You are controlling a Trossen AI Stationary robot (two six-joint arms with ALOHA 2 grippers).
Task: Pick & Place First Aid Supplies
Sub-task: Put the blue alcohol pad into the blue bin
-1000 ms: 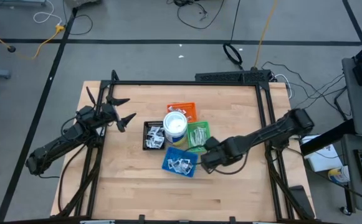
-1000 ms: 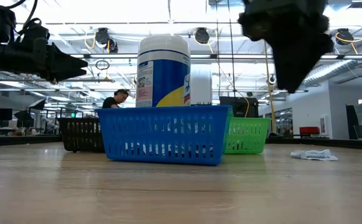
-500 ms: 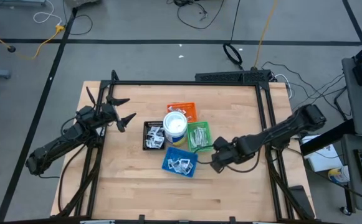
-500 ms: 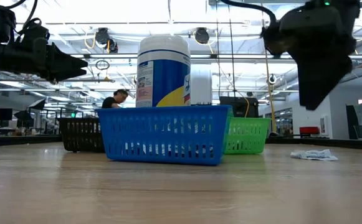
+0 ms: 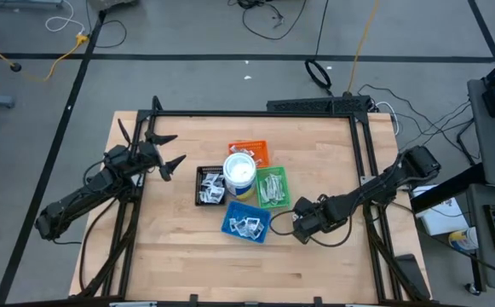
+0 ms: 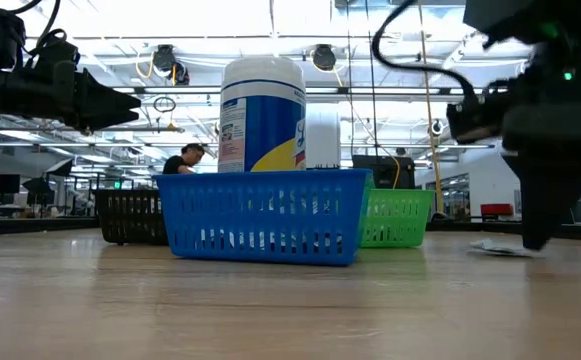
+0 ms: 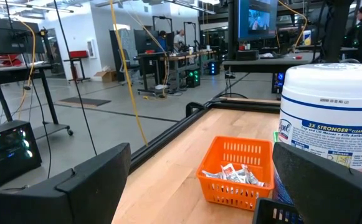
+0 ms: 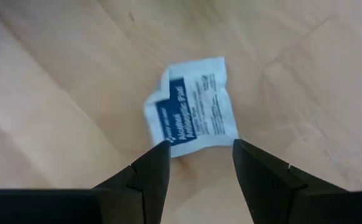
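White with dark-blue print, the packet (image 8: 192, 117) lies flat on the bare wood of the desk (image 5: 187, 264), to the right of the blue tray (image 5: 246, 223) and well apart from it. Your right claw (image 8: 196, 163) hangs directly over it, fingers parted to either side and pinching nothing, placed so, I judge, to drop and close on its edges. You'll find your left claw (image 5: 169, 152) waiting spread wide left of the trays, near the black tray (image 5: 210, 185), clear of the work.

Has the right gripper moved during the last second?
Yes. The right gripper moved away from the blue tray, toward the table's right side, and now sits over a white packet.
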